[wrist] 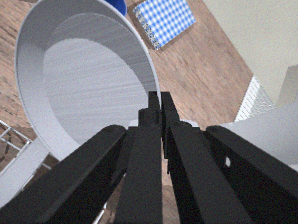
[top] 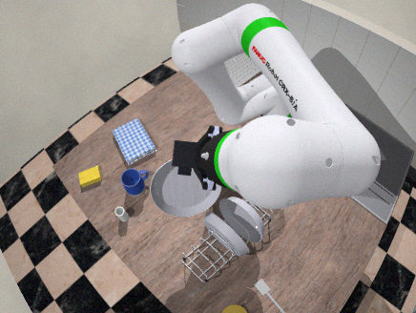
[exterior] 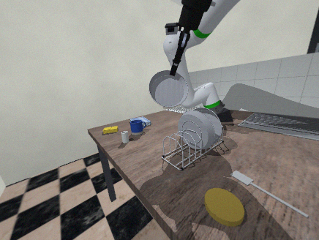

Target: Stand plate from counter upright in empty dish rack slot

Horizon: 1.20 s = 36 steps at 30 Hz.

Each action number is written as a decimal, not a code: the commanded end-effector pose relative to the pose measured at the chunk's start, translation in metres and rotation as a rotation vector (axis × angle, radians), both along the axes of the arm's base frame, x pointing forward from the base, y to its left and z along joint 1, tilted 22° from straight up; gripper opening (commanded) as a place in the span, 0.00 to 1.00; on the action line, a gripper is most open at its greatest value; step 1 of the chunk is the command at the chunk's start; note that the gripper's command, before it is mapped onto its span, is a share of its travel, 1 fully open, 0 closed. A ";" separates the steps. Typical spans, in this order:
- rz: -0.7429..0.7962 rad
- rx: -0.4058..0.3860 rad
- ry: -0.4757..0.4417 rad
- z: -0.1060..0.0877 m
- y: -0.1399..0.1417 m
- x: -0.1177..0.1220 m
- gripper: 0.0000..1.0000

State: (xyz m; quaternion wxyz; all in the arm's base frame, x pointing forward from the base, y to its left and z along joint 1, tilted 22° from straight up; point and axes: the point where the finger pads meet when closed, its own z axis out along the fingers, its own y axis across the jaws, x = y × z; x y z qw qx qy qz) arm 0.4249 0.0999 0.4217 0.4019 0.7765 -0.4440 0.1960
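The held plate [top: 183, 193] [exterior: 168, 91] [wrist: 95, 85] is a grey, shallow, raised-rim disc. It hangs steeply tilted, high above the counter. My gripper [exterior: 173, 72] [wrist: 158, 105] is shut on its rim, at the upper edge in the exterior view; the fingertips are hidden in the top view. The wire dish rack [top: 195, 270] [exterior: 172, 163] stands on the counter, lower than the plate. Two plates stand in it: a nearer one [top: 226, 234] [exterior: 192, 128] and a farther one [top: 242, 219] [exterior: 216, 122]. Slots at the rack's near end hold no plate.
A blue mug [top: 134, 182] [exterior: 136, 126], white cup [top: 122, 214] [exterior: 125, 137], yellow sponge [top: 90, 177] [exterior: 110, 129] and checked cloth [top: 135, 139] [wrist: 165, 20] lie left. A spatula [top: 262, 287] [exterior: 242, 178] and yellow disc [exterior: 224, 206] lie near the rack. A sink drainer [exterior: 282, 124] is right.
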 end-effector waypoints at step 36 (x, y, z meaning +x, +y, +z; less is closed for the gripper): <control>0.728 -0.781 0.619 -0.028 0.098 -0.071 0.10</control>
